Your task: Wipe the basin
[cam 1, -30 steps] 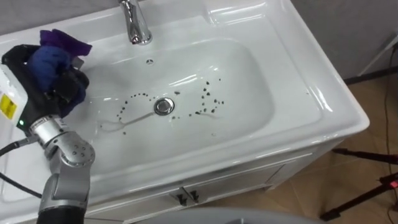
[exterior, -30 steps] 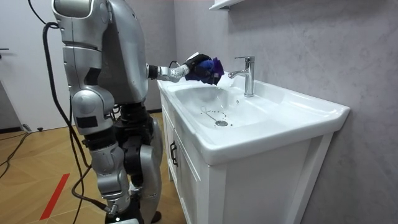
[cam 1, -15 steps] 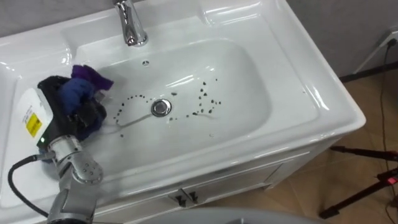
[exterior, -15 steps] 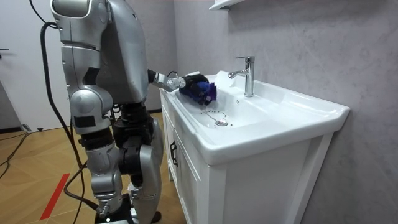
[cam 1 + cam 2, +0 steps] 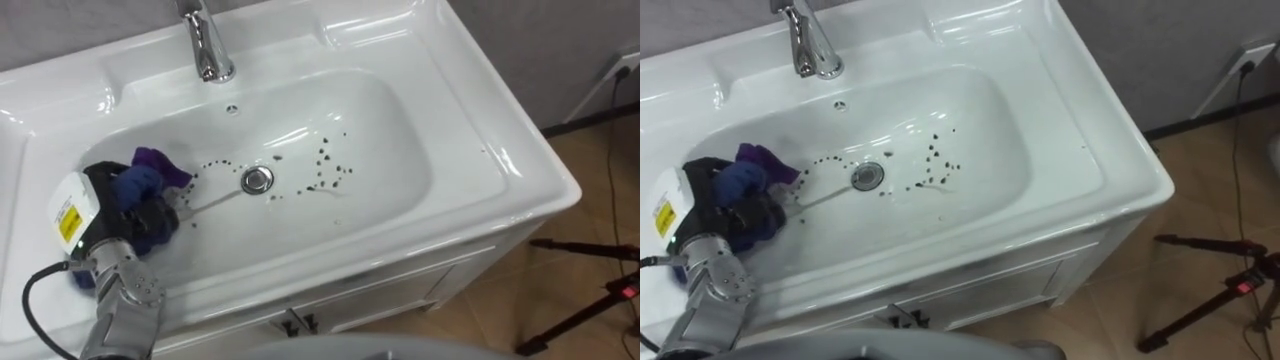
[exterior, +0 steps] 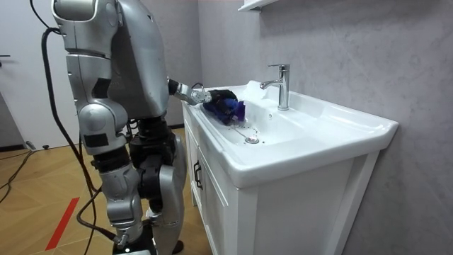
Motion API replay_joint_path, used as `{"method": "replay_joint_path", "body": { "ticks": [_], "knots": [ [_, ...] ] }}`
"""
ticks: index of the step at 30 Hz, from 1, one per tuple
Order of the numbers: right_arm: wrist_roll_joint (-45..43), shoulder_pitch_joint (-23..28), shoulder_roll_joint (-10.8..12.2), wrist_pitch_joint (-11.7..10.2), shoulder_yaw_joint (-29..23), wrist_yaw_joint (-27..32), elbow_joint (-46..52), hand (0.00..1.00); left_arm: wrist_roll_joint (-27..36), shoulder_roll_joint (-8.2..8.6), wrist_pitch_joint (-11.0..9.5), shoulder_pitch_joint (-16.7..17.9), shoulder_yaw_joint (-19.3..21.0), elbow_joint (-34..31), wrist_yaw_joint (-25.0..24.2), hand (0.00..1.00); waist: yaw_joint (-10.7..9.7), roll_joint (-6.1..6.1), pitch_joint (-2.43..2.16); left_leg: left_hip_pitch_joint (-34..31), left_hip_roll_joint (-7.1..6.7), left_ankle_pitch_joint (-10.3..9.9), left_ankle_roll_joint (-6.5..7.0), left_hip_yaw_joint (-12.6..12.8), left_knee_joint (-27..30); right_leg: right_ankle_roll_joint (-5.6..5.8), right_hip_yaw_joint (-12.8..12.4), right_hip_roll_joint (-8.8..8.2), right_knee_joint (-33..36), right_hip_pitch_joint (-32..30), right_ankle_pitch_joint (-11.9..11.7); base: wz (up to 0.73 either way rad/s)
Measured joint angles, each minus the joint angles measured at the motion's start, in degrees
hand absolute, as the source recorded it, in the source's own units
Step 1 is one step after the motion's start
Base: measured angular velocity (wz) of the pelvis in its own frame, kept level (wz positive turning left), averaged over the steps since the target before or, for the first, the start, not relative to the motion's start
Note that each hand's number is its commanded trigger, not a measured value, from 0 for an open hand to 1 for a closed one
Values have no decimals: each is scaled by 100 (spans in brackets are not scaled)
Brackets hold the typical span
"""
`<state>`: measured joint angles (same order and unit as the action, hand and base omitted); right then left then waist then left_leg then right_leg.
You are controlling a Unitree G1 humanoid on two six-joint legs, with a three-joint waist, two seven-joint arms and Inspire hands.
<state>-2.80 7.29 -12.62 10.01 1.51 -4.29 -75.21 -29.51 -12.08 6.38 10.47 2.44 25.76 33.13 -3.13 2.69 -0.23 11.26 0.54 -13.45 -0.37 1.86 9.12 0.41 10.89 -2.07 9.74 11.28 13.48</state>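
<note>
Left eye view: the left hand (image 5: 152, 218) sits low in the basin (image 5: 380, 130) at its left side, with its dark fingers curled round a bunched blue and purple cloth (image 5: 140, 180). The fingertips are buried in the folds, so the exact hold cannot be read, but the cloth appears to be clamped rather than merely pushed. The underside of the cloth is hidden, so it cannot be told whether it touches the basin floor. The cloth lies just beside the drain (image 5: 257, 180), on the drain's left, and apart from it.

A loose scatter of small dark specks (image 5: 325, 165) lies on the basin floor round the drain, thickest on its right. The specks are too small to identify. A thin grey strand runs from the drain toward the cloth.

The chrome faucet (image 5: 205, 45) stands at the back rim, and its top is cut off by the upper edge of the view. The basin is a white glossy rectangle with a flat ledge on all sides, set on a white cabinet (image 6: 212, 205). The two dark door handles (image 5: 297, 318) show at the front edge.

Room view: the robot stands upright at the basin's front, on the room view's left, with its left arm reaching over the rim. The floor (image 6: 42, 184) is wood with a red strip (image 6: 62, 221) on it. The wall (image 6: 354, 57) behind the basin is grey and textured, and a shelf (image 6: 258, 4) is cut off at the top. Dark tripod legs (image 5: 590, 290) rest on the floor to the robot's right of the cabinet.
</note>
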Motion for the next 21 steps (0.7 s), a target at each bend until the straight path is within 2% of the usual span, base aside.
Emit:
{"method": "replay_joint_path", "body": {
  "ticks": [9,11,15,21],
  "knots": [
    [0,-4,-8,158,-52,-16,20,0,-367,6,164,-86,-4,179,-40,100,-38,3,-1,39,4,0,0,66,-37,0,-7,0,-1,11,0,-2],
    [1,-12,-7,180,-52,-24,27,0,-681,6,226,-89,-14,177,-135,100,-51,34,-17,32,6,0,0,65,-43,0,-12,2,-1,-1,0,0],
    [-26,-35,-8,186,-51,-45,177,0,-1140,4,347,-89,-43,163,-359,100,-133,62,-20,-19,7,0,0,67,-46,0,6,-2,-4,-38,0,3],
    [-213,-36,-11,169,-50,-73,245,0,-1333,-2,407,-97,-42,109,-720,100,-149,82,-9,-41,10,0,0,68,-33,0,12,-2,-1,-46,-1,0]
  ]
}}
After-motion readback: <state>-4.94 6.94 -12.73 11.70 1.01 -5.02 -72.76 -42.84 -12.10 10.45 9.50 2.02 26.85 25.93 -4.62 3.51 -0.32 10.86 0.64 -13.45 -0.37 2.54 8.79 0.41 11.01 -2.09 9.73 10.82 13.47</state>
